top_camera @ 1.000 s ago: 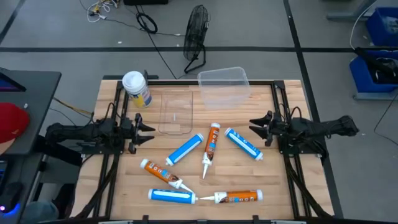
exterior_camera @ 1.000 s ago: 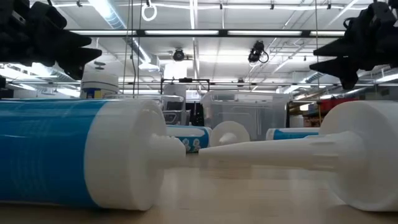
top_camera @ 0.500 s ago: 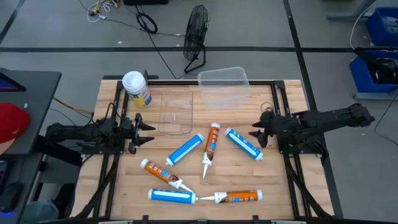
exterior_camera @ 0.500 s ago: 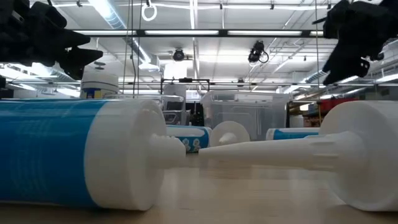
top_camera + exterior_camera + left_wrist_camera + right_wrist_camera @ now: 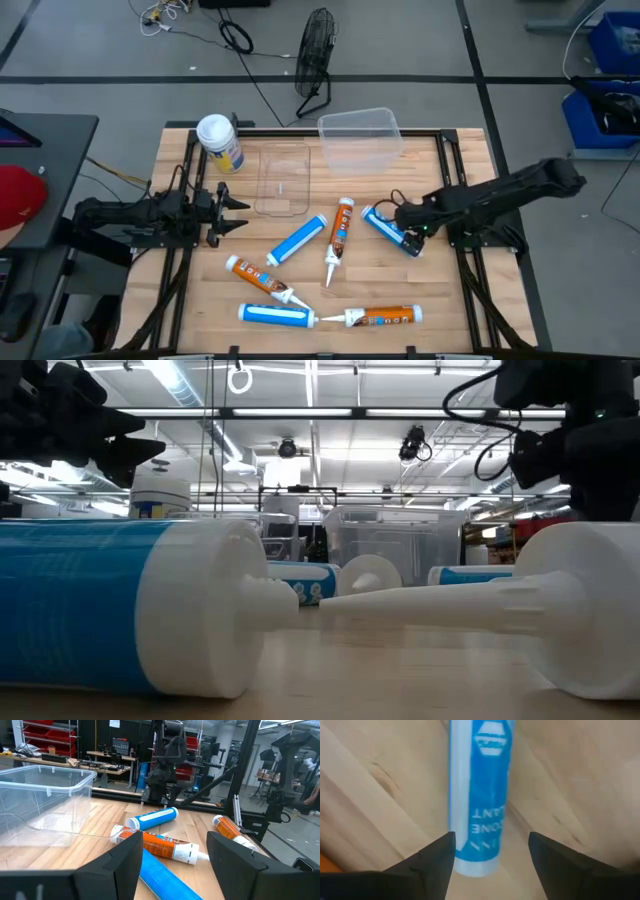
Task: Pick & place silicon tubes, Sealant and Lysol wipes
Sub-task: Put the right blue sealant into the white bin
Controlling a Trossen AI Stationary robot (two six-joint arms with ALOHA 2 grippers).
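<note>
Reaching inward since a second ago, the right arm is now stretching from the table's right edge out over the blue tube.

Its right gripper [image 5: 398, 216] is hovering with jaws parted and empty, straddling the blue tube [image 5: 481, 795] without touching it; the tube is lying flat on the table [image 5: 440, 300] between the two fingers [image 5: 435, 857]. The left gripper [image 5: 238, 213] is waiting near the left edge, jaws partly open and holding nothing. The Lysol wipes [image 5: 220, 143] are standing upright at the far left corner, well apart from both grippers, just beside the clear lid [image 5: 280, 180].
</note>
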